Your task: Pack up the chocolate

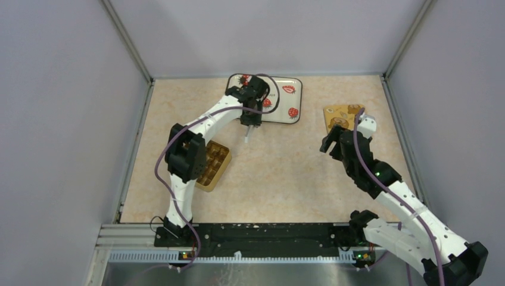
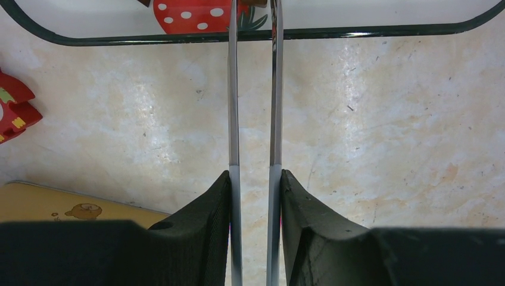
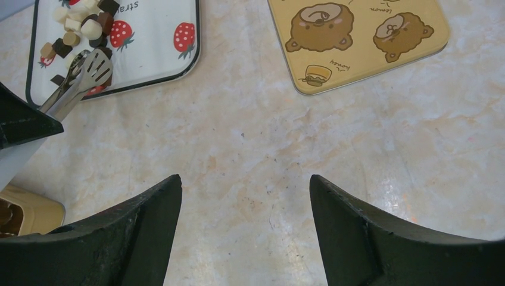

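The chocolate [image 3: 77, 27], small dark, light brown and cream pieces, lies heaped on a white strawberry-print tray [image 3: 155, 59], which stands at the back of the table [image 1: 286, 110]. My left gripper [image 2: 255, 176] is shut on metal tongs [image 2: 233, 89]; in the top view it [image 1: 249, 122] is at the tray's near edge. The tong heads [image 3: 89, 68] reach over that edge, beside the pieces. I cannot tell whether they hold one. My right gripper [image 3: 244, 185] is open and empty over bare table, near the lid [image 1: 333, 143].
A yellow box with a grid of compartments [image 1: 213, 164] sits near the left arm's elbow; its corner shows in the left wrist view [image 2: 59, 205]. The yellow bear-print lid [image 1: 342, 116] lies flat at the back right [image 3: 357, 42]. Grey walls enclose the table.
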Controlling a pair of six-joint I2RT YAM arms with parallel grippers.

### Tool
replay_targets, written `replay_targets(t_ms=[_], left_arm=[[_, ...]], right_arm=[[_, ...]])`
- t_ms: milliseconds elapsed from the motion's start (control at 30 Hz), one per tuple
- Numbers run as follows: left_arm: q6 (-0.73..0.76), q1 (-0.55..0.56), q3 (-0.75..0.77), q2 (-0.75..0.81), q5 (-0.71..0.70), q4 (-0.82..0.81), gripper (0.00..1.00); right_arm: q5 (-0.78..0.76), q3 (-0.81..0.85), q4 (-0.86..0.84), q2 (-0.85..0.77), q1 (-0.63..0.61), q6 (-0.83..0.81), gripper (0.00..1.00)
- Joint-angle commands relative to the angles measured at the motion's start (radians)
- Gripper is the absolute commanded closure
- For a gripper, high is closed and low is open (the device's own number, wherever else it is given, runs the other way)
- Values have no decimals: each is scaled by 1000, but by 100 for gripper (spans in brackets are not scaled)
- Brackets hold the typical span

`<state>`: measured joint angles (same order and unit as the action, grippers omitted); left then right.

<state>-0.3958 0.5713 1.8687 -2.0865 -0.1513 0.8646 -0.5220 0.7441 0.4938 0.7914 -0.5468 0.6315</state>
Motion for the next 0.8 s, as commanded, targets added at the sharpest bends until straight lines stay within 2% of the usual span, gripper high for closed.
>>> replay_targets(t_ms=[0, 267, 533, 767], left_arm=[[-8, 1, 42, 40, -38, -5, 80], [2, -1, 41, 126, -49, -25, 98], [17, -15, 5, 227, -37, -29, 100], [16, -25, -82, 381, -52, 46, 100]], right_arm=[[-13, -12, -24, -17, 3, 7, 23], [-12, -17, -31, -15, 3, 16, 23], [-9, -8, -49, 9, 3, 7, 23], [-9, 0, -61, 22, 3, -2, 24]])
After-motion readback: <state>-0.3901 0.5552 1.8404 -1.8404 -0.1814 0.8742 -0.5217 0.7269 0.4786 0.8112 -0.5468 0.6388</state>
